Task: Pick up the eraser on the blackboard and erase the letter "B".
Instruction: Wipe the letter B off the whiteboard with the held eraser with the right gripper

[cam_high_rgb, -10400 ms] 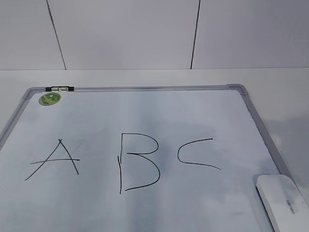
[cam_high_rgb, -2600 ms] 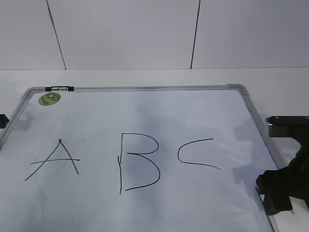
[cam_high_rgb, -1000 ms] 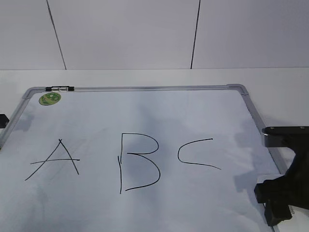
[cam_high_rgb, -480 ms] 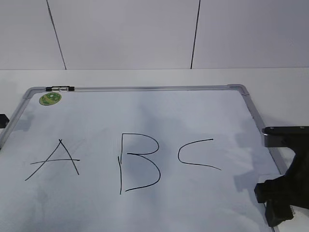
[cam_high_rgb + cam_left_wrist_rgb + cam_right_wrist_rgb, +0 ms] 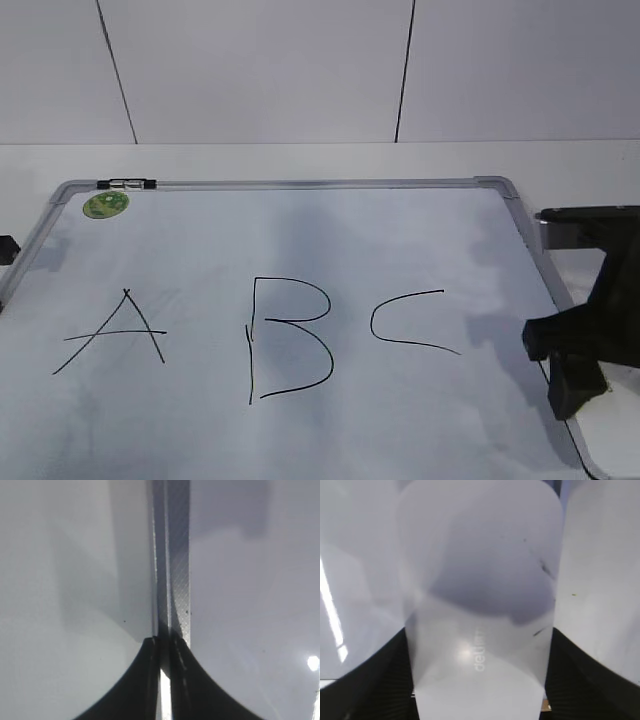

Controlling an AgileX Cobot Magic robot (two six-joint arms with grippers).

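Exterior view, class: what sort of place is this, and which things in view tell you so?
Probably a robot test bench or lab. A framed whiteboard bearing handwritten letters lies flat on a plain white table, a black robot gripper reaches in from the right, and bare white wall panels stand behind.
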